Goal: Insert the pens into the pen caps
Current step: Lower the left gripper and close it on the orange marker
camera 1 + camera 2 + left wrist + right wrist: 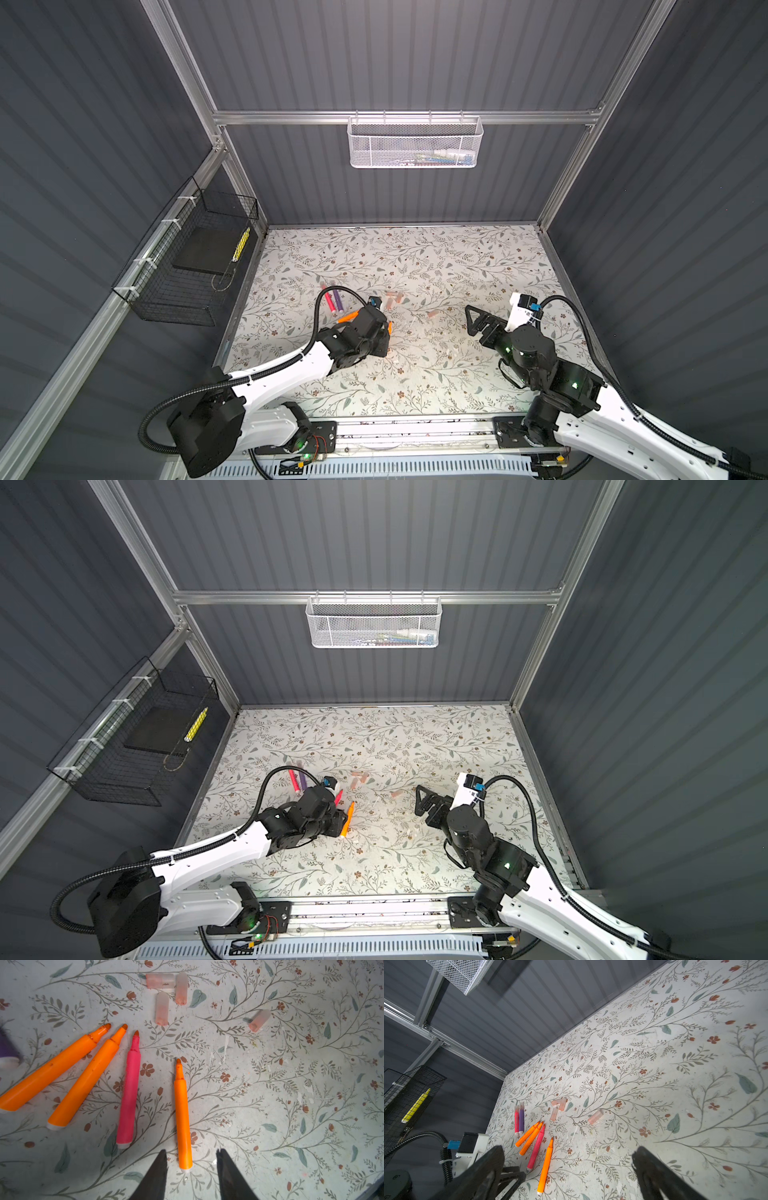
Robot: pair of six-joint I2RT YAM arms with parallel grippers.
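Six pens [536, 1147] lie loose on the table [654, 1064] near four caps [181, 988]; the left gripper [192, 1152] straddles one orange pen [182, 1115], fingers [159, 1169] parted for pinching, while the right gripper [569, 1150] hangs empty, spread wide.

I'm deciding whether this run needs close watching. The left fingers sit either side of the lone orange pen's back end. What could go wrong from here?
1. The fingers of the left gripper straddle the orange pen near its whitish back end, not its middle. Gripped there, it may tilt or pivot.
2. Three pen caps lie bunched close together, so the open right gripper could knock neighbours when taking one.
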